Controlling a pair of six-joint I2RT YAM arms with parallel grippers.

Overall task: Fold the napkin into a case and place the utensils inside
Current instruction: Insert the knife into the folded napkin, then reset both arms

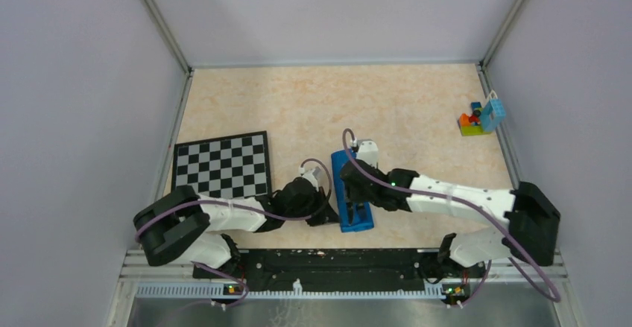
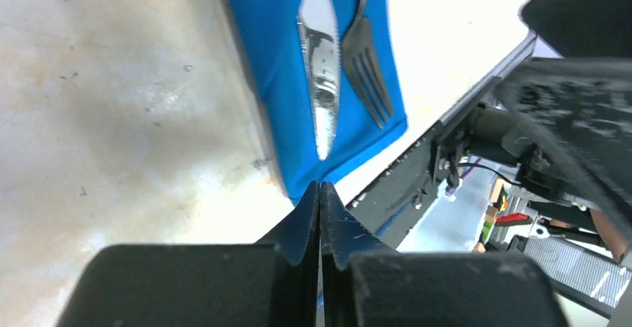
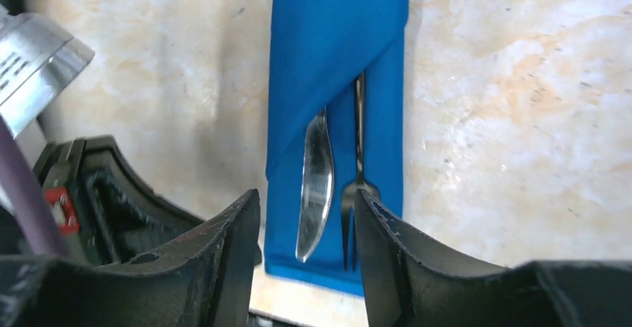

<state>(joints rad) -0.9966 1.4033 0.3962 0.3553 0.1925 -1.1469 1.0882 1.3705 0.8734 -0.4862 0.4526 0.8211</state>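
Note:
The napkin lies folded into a narrow blue case (image 1: 343, 169) (image 2: 276, 29) (image 3: 335, 36) on the table near its front edge. Both utensils sit tucked under its diagonal flap: a silver knife (image 2: 322, 81) (image 3: 317, 185) and, beside it, a thin dark fork (image 2: 367, 66) (image 3: 359, 141), their heads sticking out towards the near end. My right gripper (image 1: 356, 211) (image 3: 306, 193) hovers open above those heads, holding nothing. Just left of the case's near corner, my left gripper (image 1: 324, 215) (image 2: 320, 189) is shut and empty.
A black-and-white chessboard (image 1: 222, 164) lies beyond the left arm. Small colourful toy blocks (image 1: 481, 117) sit at the far right by the wall. The metal front rail (image 1: 343, 260) runs just below the case. Walls close in three sides.

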